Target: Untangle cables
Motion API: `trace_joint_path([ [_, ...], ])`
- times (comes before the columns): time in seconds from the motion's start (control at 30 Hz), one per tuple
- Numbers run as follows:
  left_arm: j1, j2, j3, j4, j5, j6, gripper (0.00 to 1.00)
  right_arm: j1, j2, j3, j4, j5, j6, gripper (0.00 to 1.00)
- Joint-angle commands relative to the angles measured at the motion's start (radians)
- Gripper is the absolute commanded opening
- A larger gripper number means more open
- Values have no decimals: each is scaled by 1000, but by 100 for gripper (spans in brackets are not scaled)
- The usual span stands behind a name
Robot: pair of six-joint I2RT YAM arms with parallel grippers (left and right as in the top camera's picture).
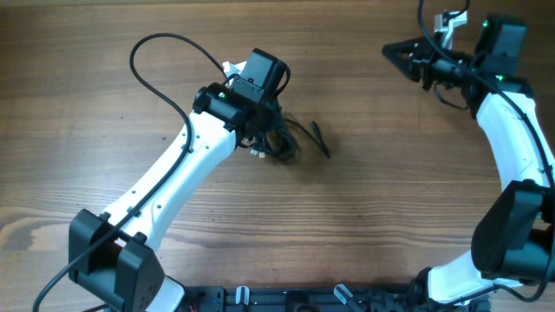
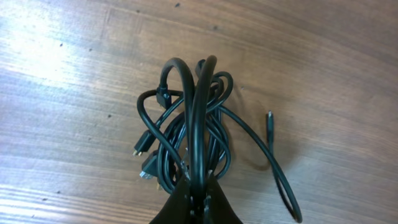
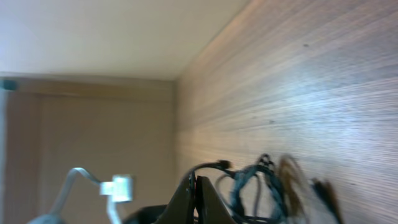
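cables: glossy black rubbery (plugs metal-tipped) | table: matt grained wood

Brown wood-grain table, softly lit, with a plain beige wall beyond.

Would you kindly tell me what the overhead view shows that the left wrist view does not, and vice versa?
Only overhead: the left arm and right arm whole, the right gripper shut and far from the cable bundle. Only left wrist: the left gripper shut on two strands of the bundle, and small metal-tipped plugs at its left side. Both: the wooden table, the bundle and the loose plug end lying apart.
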Motion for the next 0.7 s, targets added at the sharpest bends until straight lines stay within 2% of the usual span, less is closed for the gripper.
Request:
trace_joint_path([
  [0.0,6,-3,-1,13,-17,5,26,39,-19,7,-40,81,-163,7],
  [0.07,8,-3,-1,-9,-17,6,61,58,-19,7,-77,100,-192,13],
  [0.1,11,-3,-1,-32,-17,5,68,68,-19,7,-95,108,-205,15],
  [0.27,52,-3,-18,-151,-16,-7,72,111,-19,7,-185,187,-252,24],
  [0.37,91,-2,-62,-99,-6,7,71,130,-19,7,-220,219,-277,25],
  [0.5,155,23,-113,-18,111,105,69,145,-19,7,-247,222,-294,26],
  [0.67,193,100,-158,71,164,93,65,152,-19,7,-259,249,-301,27],
])
